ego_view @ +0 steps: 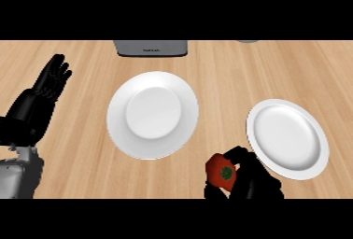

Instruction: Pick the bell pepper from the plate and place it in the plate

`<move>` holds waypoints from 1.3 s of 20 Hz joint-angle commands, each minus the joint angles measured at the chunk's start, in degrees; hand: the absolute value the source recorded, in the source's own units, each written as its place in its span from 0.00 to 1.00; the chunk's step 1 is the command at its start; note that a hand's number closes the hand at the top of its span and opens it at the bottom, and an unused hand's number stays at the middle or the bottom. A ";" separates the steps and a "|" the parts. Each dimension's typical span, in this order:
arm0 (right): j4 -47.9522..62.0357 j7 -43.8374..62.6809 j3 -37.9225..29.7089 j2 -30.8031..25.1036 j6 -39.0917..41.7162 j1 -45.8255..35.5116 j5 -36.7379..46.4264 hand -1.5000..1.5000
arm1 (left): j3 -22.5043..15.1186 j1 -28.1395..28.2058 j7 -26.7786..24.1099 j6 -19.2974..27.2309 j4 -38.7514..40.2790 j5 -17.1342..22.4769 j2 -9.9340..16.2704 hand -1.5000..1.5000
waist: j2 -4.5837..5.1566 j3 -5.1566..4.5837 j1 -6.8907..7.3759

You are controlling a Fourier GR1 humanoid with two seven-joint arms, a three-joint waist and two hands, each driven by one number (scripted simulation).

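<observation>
Insp. notes, head view.

Counter (82, 135): light wood grain, boards running approx. top to bottom in the view.

Bell pepper (222, 171): red w/ green stem end facing up toward the camera. It is in the right hand (251, 179), low in the view, right of centre. It sits off both plates: over bare counter, between the two, just beside the lower-left rim of the right plate (288, 138). Cannot tell whether it touches the counter or is lifted clear.

Right hand: black, coming in from the bottom edge, fingers & thumb curled round the pepper, one digit arching over its top right. Hand overlaps the right plate's lower-left rim in the view; contact w/ rim not confirmable.

Left plate (153, 114): white, round, nothing on it, approx. centre of view. Right plate: white, same type, nothing on it, sits lower & toward the right edge. The two plates are apart, strip of counter between them.

Left hand (43, 95): at the left edge, black, fingers straight & together pointing up, holding nothing, resting well apart from the plates. Grey forearm (17, 175) below it.

Misc.: grey boxy appliance (151, 48) at the far edge above the left plate, partly cut off. Small grey item (247, 41) top right, too cropped to ID.
</observation>
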 commanded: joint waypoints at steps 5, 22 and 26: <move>3.74 16.50 -0.31 0.53 0.73 -12.96 -4.32 1.00 | -0.99 -3.45 -0.29 -0.29 2.12 -0.14 -0.78 0.50 | 1.30 0.17 2.28; 31.81 15.82 -19.27 0.53 -7.89 -31.64 -21.02 1.00 | -3.55 -6.60 -0.39 -0.61 3.43 -0.88 -2.65 0.50 | 2.38 0.43 6.40; 35.61 15.66 -23.59 0.53 -11.03 -34.58 -24.43 0.00 | -4.15 -6.78 0.63 -0.73 2.25 -1.10 -2.56 0.50 | 2.08 0.52 7.49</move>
